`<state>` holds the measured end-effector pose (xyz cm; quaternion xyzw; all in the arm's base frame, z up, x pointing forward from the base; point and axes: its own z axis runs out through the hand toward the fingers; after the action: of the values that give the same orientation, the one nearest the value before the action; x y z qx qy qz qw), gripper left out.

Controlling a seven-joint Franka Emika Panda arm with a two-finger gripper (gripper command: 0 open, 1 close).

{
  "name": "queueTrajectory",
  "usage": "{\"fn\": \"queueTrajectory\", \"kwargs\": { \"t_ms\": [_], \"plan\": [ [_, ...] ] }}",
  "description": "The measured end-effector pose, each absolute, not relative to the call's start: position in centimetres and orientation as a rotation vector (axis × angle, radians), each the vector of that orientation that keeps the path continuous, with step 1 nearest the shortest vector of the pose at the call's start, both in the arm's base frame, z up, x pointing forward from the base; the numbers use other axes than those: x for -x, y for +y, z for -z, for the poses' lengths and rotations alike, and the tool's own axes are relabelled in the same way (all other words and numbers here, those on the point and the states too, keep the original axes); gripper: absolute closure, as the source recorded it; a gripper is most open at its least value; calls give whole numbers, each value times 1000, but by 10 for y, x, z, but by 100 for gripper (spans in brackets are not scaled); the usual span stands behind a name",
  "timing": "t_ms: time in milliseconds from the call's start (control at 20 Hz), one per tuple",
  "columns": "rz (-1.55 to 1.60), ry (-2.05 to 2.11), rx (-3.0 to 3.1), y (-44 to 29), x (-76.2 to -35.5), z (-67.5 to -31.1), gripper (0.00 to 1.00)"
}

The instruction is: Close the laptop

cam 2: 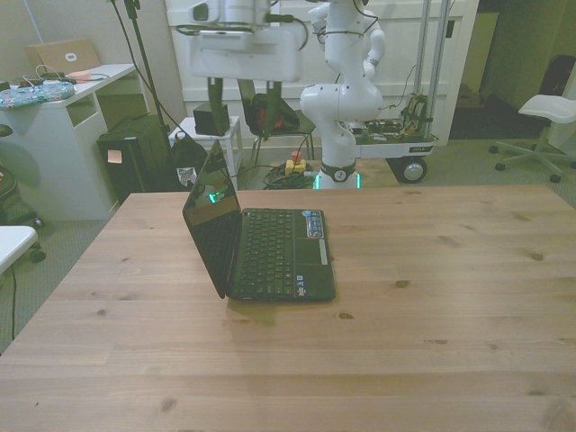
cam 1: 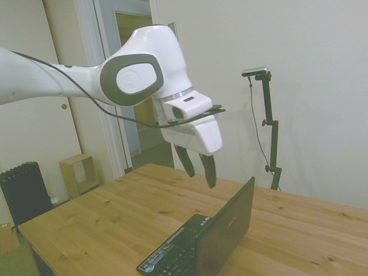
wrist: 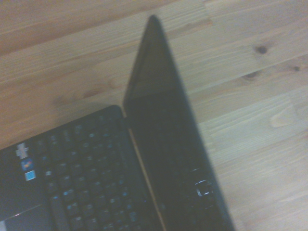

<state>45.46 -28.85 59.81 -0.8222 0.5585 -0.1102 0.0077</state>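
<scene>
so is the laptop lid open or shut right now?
Open. The laptop has its lid standing up off the keyboard, keys exposed. The gripper hangs above, not touching.

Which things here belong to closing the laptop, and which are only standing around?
For the job:
- laptop, lid open
- gripper, open, above the lid

Not for the job:
- wooden table
- white desk
- black heater
- office chair

open air between tool (cam 1: 199, 167) and laptop (cam 1: 227, 227) lid
</scene>
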Motion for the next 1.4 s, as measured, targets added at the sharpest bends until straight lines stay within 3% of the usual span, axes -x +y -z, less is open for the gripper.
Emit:
{"fn": "queueTrajectory", "kwargs": {
  "t_ms": [350,800,850,1150,1400],
  "plan": [
    [320,1816,2518,-358,-436,-587,0],
    [194,1880,2468,-426,-406,-535,0],
    [183,1884,2463,-431,-405,-529,100],
    [117,1869,2486,-434,-427,-496,100],
    [116,1829,2516,-423,-444,-494,100]
  ]
}}
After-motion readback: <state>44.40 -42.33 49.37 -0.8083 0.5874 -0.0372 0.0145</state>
